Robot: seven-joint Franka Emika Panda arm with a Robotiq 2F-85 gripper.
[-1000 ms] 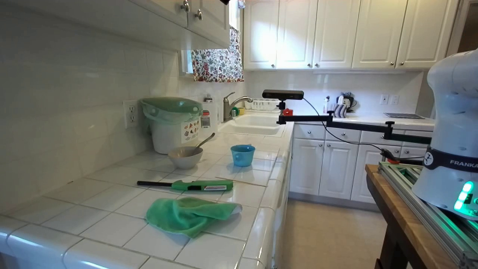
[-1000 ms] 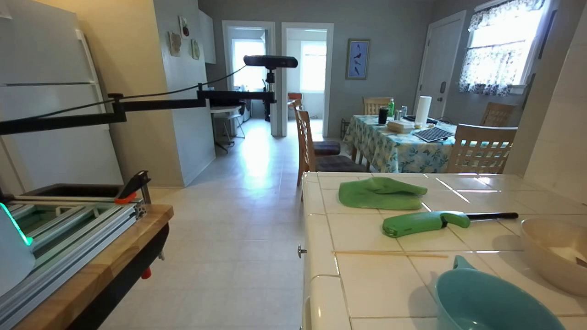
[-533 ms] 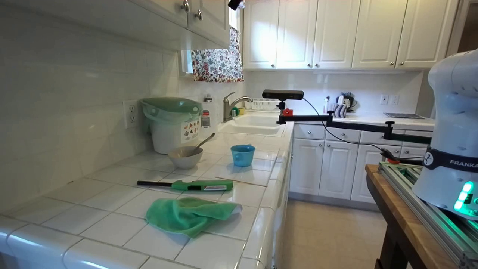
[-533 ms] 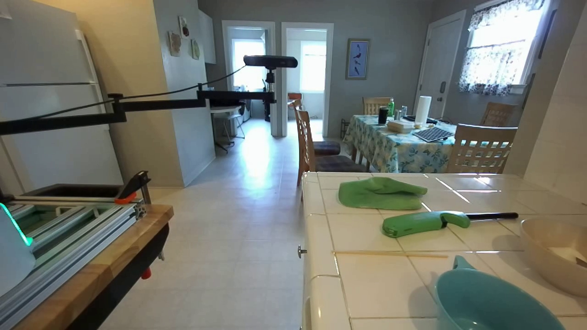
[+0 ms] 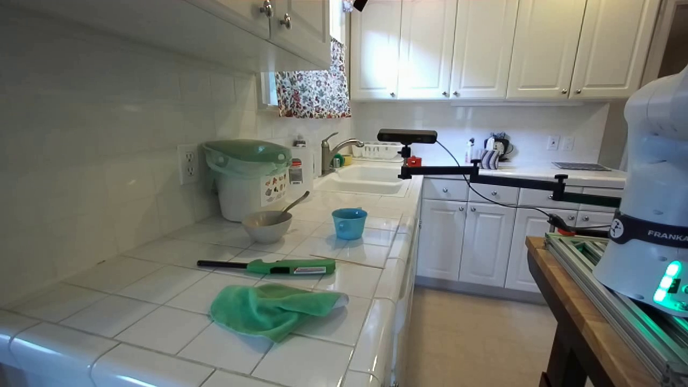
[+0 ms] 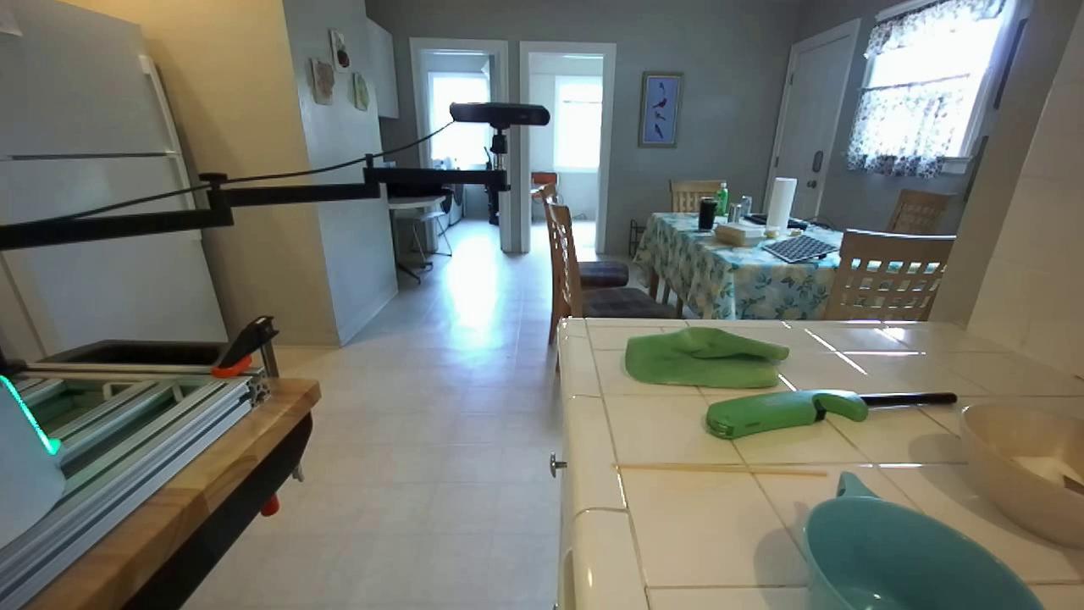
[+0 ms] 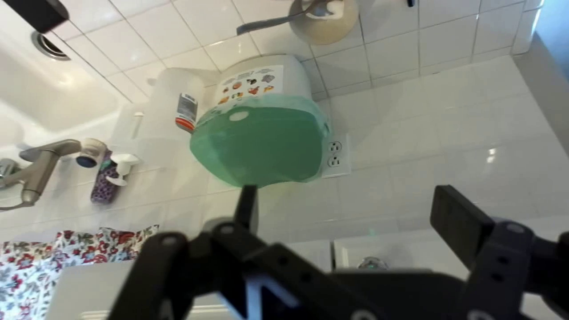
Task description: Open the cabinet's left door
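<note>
At the upper left of an exterior view, the cream-white cabinet's left door [image 5: 239, 8] and its matching right door [image 5: 307, 29] look closed; each has a round knob. My gripper [image 7: 346, 189] shows in the upside-down wrist view with its dark jaws spread wide and nothing held. Past its body, the left door [image 7: 422, 249] is seen with a shiny knob [image 7: 372, 263], half covered by the gripper and lying in the space between the fingers. A dark seam separates the two doors. How far the knob stands from the fingers I cannot tell.
Below the cabinet, the counter bears a green-lidded bin [image 5: 247, 183], a bowl [image 5: 267, 230], a blue cup [image 5: 349, 226], a green lighter [image 5: 293, 266] and a green cloth [image 5: 274, 312]. A camera [image 5: 407, 136] on a black boom reaches over the aisle. A faucet [image 7: 40, 173] stands by the sink.
In an exterior view, a small dark piece at the top edge has moved right, away from the cabinet. The white arm has shifted slightly right. Both doors look unchanged.
</note>
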